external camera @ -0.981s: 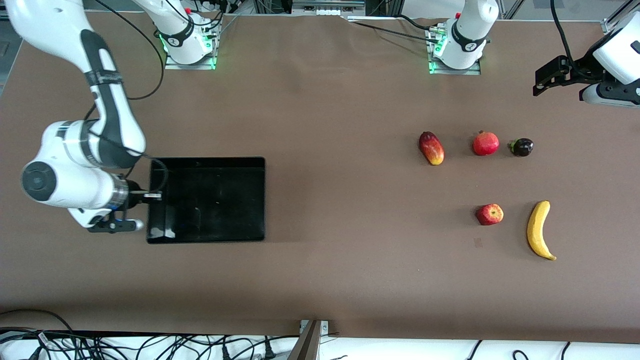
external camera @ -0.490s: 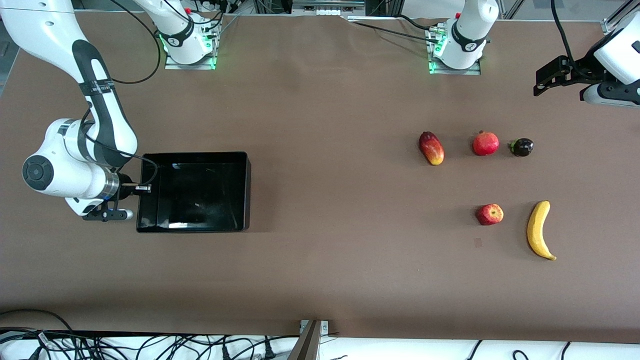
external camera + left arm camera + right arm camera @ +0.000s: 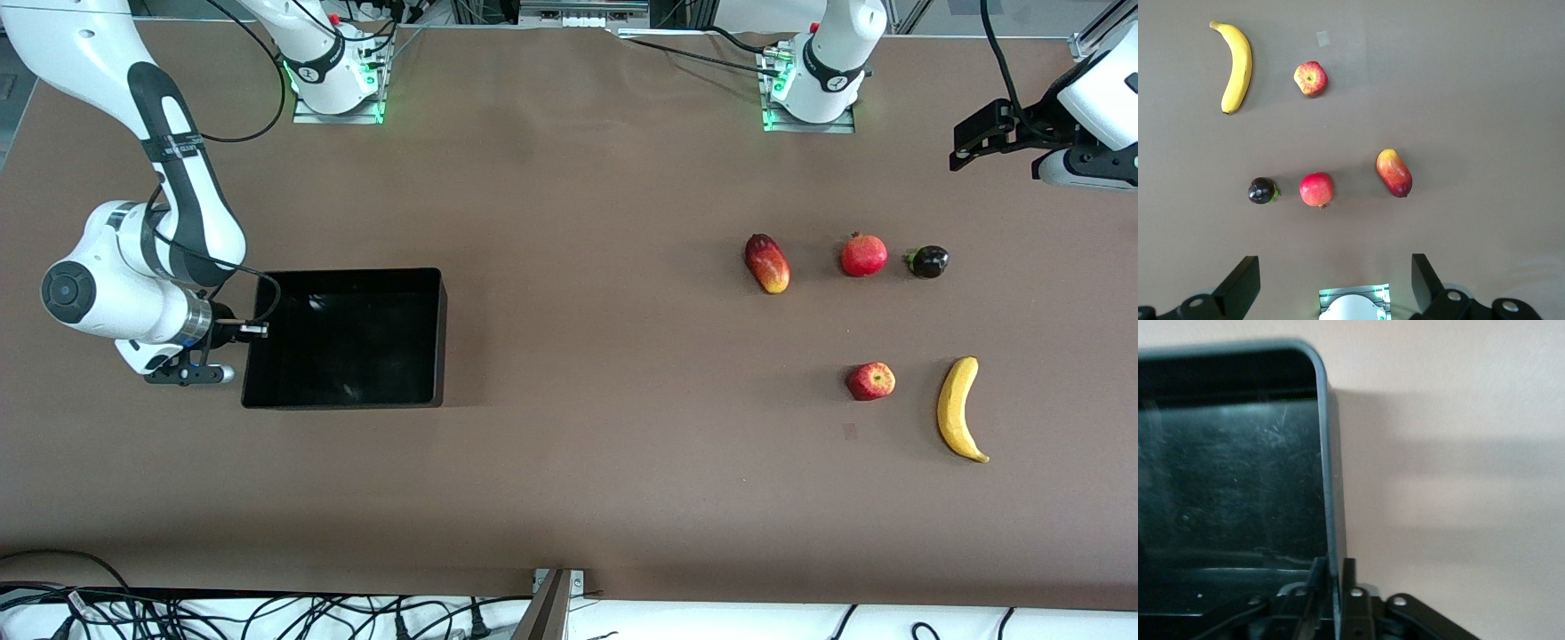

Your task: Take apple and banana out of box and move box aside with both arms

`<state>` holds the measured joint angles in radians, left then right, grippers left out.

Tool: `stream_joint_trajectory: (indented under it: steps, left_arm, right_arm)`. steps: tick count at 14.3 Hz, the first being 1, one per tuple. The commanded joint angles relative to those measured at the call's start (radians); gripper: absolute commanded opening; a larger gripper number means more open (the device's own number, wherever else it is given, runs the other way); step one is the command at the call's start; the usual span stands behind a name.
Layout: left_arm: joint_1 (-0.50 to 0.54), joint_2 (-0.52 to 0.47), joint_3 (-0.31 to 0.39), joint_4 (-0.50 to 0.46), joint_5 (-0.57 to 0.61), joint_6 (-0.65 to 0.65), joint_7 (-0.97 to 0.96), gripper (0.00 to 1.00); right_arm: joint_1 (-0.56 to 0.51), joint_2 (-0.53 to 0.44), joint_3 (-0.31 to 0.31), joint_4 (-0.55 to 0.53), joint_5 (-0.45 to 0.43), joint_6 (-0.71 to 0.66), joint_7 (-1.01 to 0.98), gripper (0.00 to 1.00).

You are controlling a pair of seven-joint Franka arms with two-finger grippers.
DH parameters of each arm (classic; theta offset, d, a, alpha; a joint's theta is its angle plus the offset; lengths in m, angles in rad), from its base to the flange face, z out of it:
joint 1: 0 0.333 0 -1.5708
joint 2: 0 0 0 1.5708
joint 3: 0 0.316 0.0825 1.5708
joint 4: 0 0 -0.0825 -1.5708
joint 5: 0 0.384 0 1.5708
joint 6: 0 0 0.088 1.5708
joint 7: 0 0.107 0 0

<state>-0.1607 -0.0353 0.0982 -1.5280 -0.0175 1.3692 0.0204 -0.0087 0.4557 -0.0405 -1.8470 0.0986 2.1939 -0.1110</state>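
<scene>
Brown table (image 3: 578,222) covers nearly all of the front view, with my two bases along one edge. My right gripper (image 3: 1331,570) is at the right arm's end of the table. It is narrow and closed on the end wall of the black box (image 3: 356,276), one finger inside and one outside. The box sits flat on the table and has nothing inside. My left gripper (image 3: 1331,283) hangs wide open and holds nothing, high over the left arm's end of the table. Below it lie the apple (image 3: 870,380) and, beside it, the banana (image 3: 956,409). Farther from the front camera is a row of three: a mango-like fruit (image 3: 766,263), a pomegranate (image 3: 863,255) and a small dark fruit (image 3: 928,261).
</scene>
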Motion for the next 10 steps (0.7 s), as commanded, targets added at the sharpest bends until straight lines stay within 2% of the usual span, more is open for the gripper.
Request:
stream_joint_trajectory:
  steps: [1, 7, 9, 10]
  left_arm:
    - [0.003, -0.003, 0.003, 0.002, -0.021, 0.002, -0.008, 1.0]
    - [0.003, -0.003, 0.003, 0.002, -0.021, 0.002, -0.008, 1.0]
    - [0.003, -0.003, 0.003, 0.003, -0.021, 0.002, -0.008, 1.0]
    - [0.003, -0.003, 0.003, 0.003, -0.021, 0.002, -0.008, 1.0]
  right_arm:
    - [0.003, -0.037, 0.007, 0.135, 0.006, -0.167, 0.04, 1.0]
    - [0.007, -0.069, 0.002, 0.452, -0.013, -0.532, 0.091, 1.0]
    - [0.007, -0.148, 0.002, 0.454, -0.008, -0.559, 0.085, 1.0]
    - [0.007, -0.213, 0.001, 0.409, -0.01, -0.581, 0.083, 1.0]
